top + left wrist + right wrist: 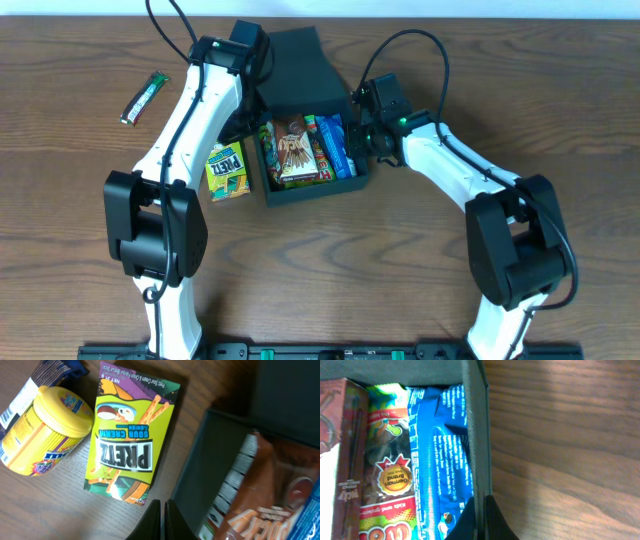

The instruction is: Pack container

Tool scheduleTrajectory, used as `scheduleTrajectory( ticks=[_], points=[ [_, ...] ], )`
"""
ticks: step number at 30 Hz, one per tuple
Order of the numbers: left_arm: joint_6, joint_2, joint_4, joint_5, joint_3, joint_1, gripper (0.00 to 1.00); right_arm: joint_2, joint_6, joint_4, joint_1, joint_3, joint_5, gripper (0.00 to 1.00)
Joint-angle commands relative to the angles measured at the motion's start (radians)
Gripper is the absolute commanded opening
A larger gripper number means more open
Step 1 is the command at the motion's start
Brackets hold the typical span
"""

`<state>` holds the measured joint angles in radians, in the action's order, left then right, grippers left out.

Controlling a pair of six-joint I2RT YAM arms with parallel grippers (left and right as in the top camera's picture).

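Observation:
The dark teal container (315, 190) stands open in the middle of the table, its lid (295, 60) tipped back. Inside lie a brown snack box (292, 150), a gummy packet (387, 460) and a blue packet (333, 145). My right gripper (483, 517) (356, 150) is shut on the container's right wall (475, 420), one finger inside and one outside. My left gripper (163, 520) (252, 115) is shut, just outside the container's left wall (192, 485), with nothing seen between its fingers.
A green Pretz box (227, 170) (130, 435) lies on the table left of the container. A yellow tub (47, 430) lies on its side beside a blue packet (55, 367). A green snack bar (145, 97) rests at the far left.

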<state>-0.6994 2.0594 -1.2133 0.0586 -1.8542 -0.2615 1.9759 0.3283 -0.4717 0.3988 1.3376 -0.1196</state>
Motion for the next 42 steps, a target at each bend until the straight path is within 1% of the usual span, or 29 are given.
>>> scheduleTrajectory(
  ticks=[1,4,6,12,15,19,20,21,22,23,24,26,29,31,33,36,39,42],
  points=[
    [0.023,0.008,0.006,0.005,0.002,0.007,0.06,0.009,0.075,-0.063,0.0,-0.014,0.064,0.01],
    [0.023,0.008,0.013,0.005,0.002,0.007,0.06,-0.01,0.163,-0.111,-0.001,-0.009,0.111,0.01],
    [0.023,0.008,0.018,0.005,0.002,0.007,0.06,-0.031,0.196,-0.125,0.0,-0.009,0.151,0.01],
    [0.023,0.008,0.04,0.004,0.002,0.007,0.07,-0.074,0.195,-0.16,0.002,-0.008,0.225,0.01],
    [0.023,0.008,0.048,0.004,0.002,0.007,0.07,-0.074,0.194,-0.173,0.002,-0.008,0.228,0.01],
    [0.023,0.008,0.066,0.004,0.002,0.006,0.1,-0.074,0.177,-0.175,0.002,-0.008,0.227,0.01],
    [0.023,0.008,0.072,0.004,0.002,0.006,0.1,-0.074,0.164,-0.174,0.002,-0.008,0.227,0.03],
    [0.023,0.008,0.076,0.004,0.002,0.006,0.1,-0.074,0.159,-0.174,0.002,-0.008,0.224,0.15],
    [0.023,0.008,0.08,0.004,0.002,0.006,0.08,-0.075,0.148,-0.174,0.002,-0.006,0.224,0.29],
    [0.024,0.008,0.085,0.004,0.002,0.006,0.06,-0.078,0.138,-0.176,0.002,0.0,0.224,0.4],
    [0.034,0.009,0.093,0.004,0.002,0.006,0.06,-0.085,0.129,-0.18,0.001,0.01,0.224,0.52],
    [0.058,0.021,0.113,0.003,0.005,0.007,0.06,-0.117,0.108,-0.187,-0.001,0.051,0.23,0.62],
    [0.073,0.042,0.119,-0.008,0.008,0.006,0.06,-0.168,0.101,-0.187,-0.002,0.1,0.232,0.65],
    [0.091,0.058,0.121,-0.012,0.009,0.006,0.06,-0.207,0.101,-0.178,0.0,0.123,0.222,0.7],
    [0.137,0.068,0.146,-0.029,0.013,0.017,0.06,-0.235,0.1,-0.145,0.014,0.128,0.153,0.74],
    [0.192,0.069,0.186,-0.034,0.012,0.059,0.06,-0.224,0.101,-0.098,0.038,0.128,0.027,0.73],
    [0.249,0.069,0.194,-0.044,0.012,0.12,0.06,-0.194,0.102,-0.082,0.074,0.128,0.009,0.73],
    [0.293,0.069,0.194,-0.097,0.012,0.188,0.06,-0.15,0.105,-0.07,0.118,0.129,0.009,0.74]
  ],
)
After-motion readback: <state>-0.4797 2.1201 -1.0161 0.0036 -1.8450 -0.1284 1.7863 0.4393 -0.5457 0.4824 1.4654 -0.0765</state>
